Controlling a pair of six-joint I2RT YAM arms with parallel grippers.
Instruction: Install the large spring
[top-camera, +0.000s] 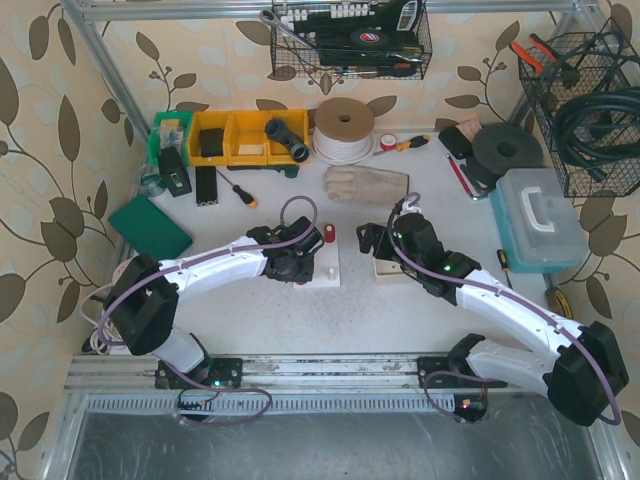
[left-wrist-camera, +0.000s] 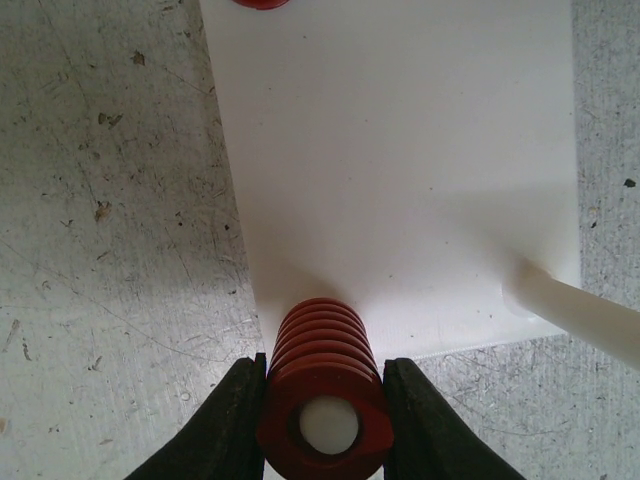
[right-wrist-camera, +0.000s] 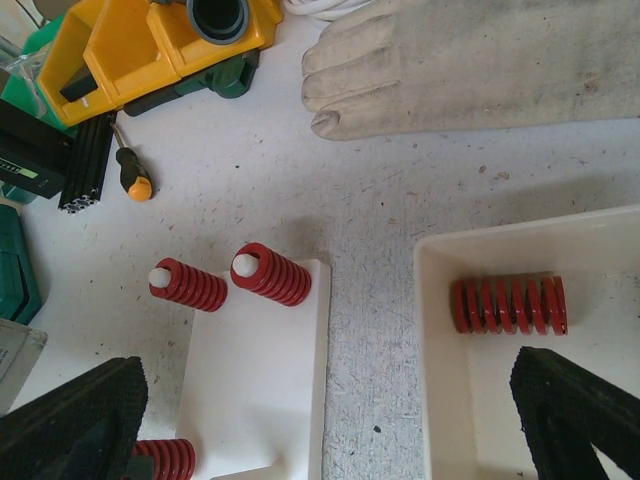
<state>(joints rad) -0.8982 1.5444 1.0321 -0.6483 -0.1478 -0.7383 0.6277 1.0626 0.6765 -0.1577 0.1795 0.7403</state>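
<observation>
A large red spring (left-wrist-camera: 322, 400) stands over a white peg at the near corner of the white base plate (left-wrist-camera: 400, 150). My left gripper (left-wrist-camera: 323, 420) is shut on it, one black finger pressing each side. A bare white peg (left-wrist-camera: 580, 310) leans at the plate's other near corner. Two more red springs (right-wrist-camera: 190, 285) (right-wrist-camera: 272, 273) sit on the far pegs. Another red spring (right-wrist-camera: 508, 305) lies in the white tray (right-wrist-camera: 425, 330). My right gripper (right-wrist-camera: 328, 365) hangs open above the gap between plate and tray, holding nothing. In the top view the left gripper (top-camera: 298, 265) and right gripper (top-camera: 372, 240) flank the plate (top-camera: 328, 272).
A grey work glove (top-camera: 367, 185) lies just behind the plate. Yellow bins (top-camera: 245, 137), a screwdriver (top-camera: 240, 192) and a tape roll (top-camera: 343, 128) stand further back. A green pad (top-camera: 150, 227) lies at left, and a blue-lidded box (top-camera: 540, 220) stands at right.
</observation>
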